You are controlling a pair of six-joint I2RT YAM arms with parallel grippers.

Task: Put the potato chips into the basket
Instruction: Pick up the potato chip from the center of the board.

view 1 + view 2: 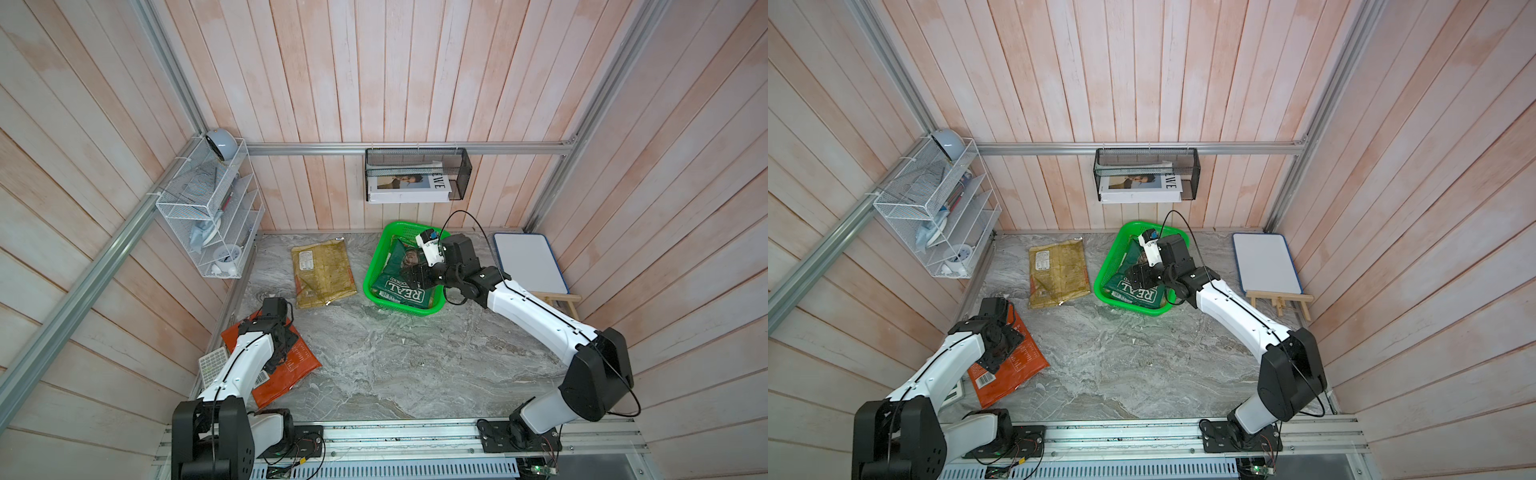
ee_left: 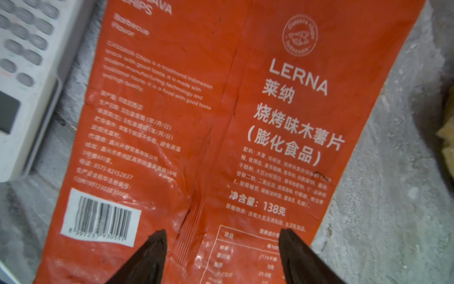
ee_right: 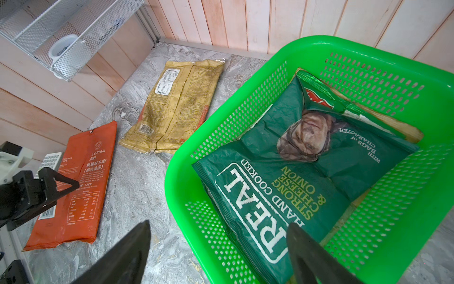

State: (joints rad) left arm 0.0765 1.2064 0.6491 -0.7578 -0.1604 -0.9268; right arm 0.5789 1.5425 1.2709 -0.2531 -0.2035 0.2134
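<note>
**Stock on the table, clock read from a top view, 12 at the far wall**

1. Basket [image 1: 371,266] [image 1: 1103,274] [image 3: 172,186]: at 1 o'clock. It holds the green bag [image 1: 400,287] [image 1: 1139,292] [image 3: 282,177], face up and lying slanted. A tan edge shows from under its far side.
2. Tan bag [image 1: 324,274] [image 1: 1059,270] [image 3: 177,108]: at 11 o'clock, flat and back up, just beside the basket's 9 o'clock wall. It is not in the basket.
3. Orange bag [image 1: 297,370] [image 1: 1013,370] [image 2: 221,123] [image 3: 81,177]: at 8 o'clock, flat and back up. The calculator [image 1: 212,365] [image 2: 22,73] lies at its 9 o'clock side. It is not in the basket.
4. Left gripper [image 2: 221,232]: low over the orange bag. Its jaws are spread, one tip on each side of the back seam, near the end printed with the nutrition table. Nothing is pinched. You cannot tell whether the tips touch the film.
5. Right gripper [image 3: 218,225]: above the basket, jaws wide and empty.

**Handling note**

- Expect each bag to be light, limp and slick.
- The film will probably crinkle and skate on the stone if you press it flat.
- Your likeliest holds are the raised back seam or a crimped end seal.
- Pinch shallow, since the chips inside are brittle and the belly should not be squeezed.
- A lifted bag will likely droop and swing.
- The basket looks little bigger than one bag, so line the bag up with the basket before letting go.
</note>
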